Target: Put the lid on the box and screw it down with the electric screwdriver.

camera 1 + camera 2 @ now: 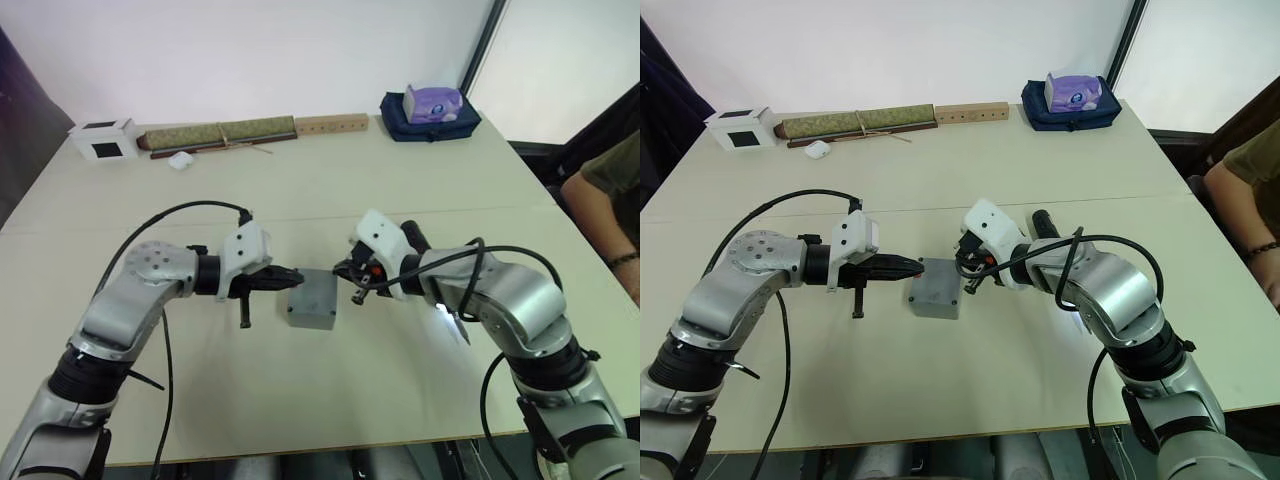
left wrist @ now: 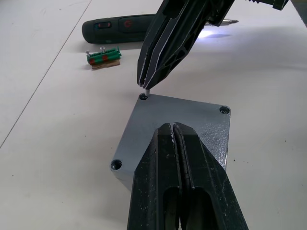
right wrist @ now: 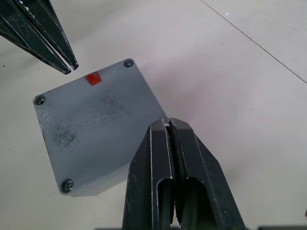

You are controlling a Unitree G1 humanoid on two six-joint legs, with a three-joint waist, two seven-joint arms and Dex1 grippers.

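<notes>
lidded box (image 1: 313, 301) sits between both arms' closed fingers, nearly touching

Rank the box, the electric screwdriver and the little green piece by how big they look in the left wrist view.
1. The box, but it is also nearest the camera.
2. The electric screwdriver, lying farther back and partly hidden.
3. The green piece.

Both arms are built of rounded silver-grey metal segments with black joints between them. Left arm (image 1: 130, 300): a round silver cap with a ring of small holes at the elbow, then a black collar, then a white angular wrist housing (image 1: 245, 252). Right arm (image 1: 500, 300): same build, white wrist housing (image 1: 380, 235). Black cables loop from each wrist housing back along the arm. Each pincer has two long, tapering, matte black fingers (image 2: 182, 167), ribbed on their inner faces.
</notes>
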